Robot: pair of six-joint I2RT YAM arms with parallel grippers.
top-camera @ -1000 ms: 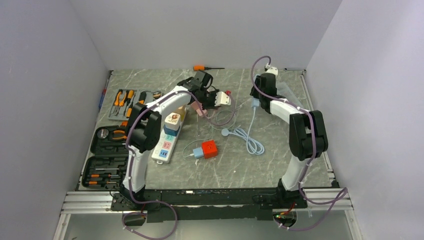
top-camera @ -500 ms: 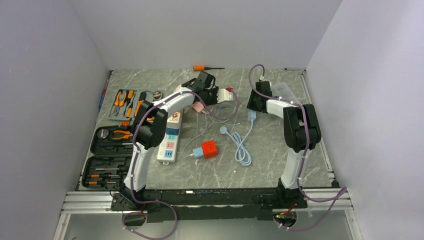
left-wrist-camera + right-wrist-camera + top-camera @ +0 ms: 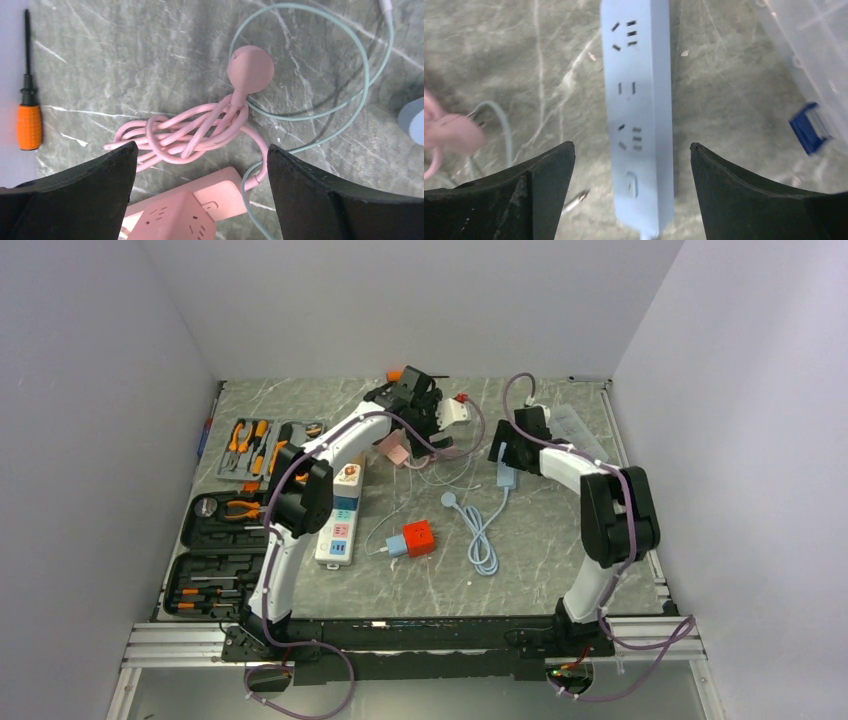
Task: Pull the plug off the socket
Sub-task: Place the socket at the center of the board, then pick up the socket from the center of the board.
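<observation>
In the right wrist view a pale blue socket strip (image 3: 639, 110) lies flat on the marble table, and none of its outlets holds a plug. My right gripper (image 3: 632, 145) hangs open over its switch end, touching nothing. From above, that gripper (image 3: 500, 452) is over the strip (image 3: 507, 477). My left gripper (image 3: 202, 147) is also open and empty, above a pink socket strip (image 3: 200, 210) and its bundled pink cable (image 3: 190, 135). The round pink plug (image 3: 250, 69) rests loose on the table. Seen from above, the left gripper (image 3: 425, 430) is at the back centre.
A thin teal cable (image 3: 350, 110) loops around the pink plug. An orange screwdriver (image 3: 29, 125) lies by the back wall. A clear plastic box (image 3: 809, 60) is right of the blue strip. A white strip (image 3: 340, 510) and tool trays (image 3: 215, 540) sit at the left, a red cube socket at the front centre.
Both grippers have opened and let go. The left arm swung toward the back wall. The blue strip and its cable shifted and now lie free under the right gripper.
</observation>
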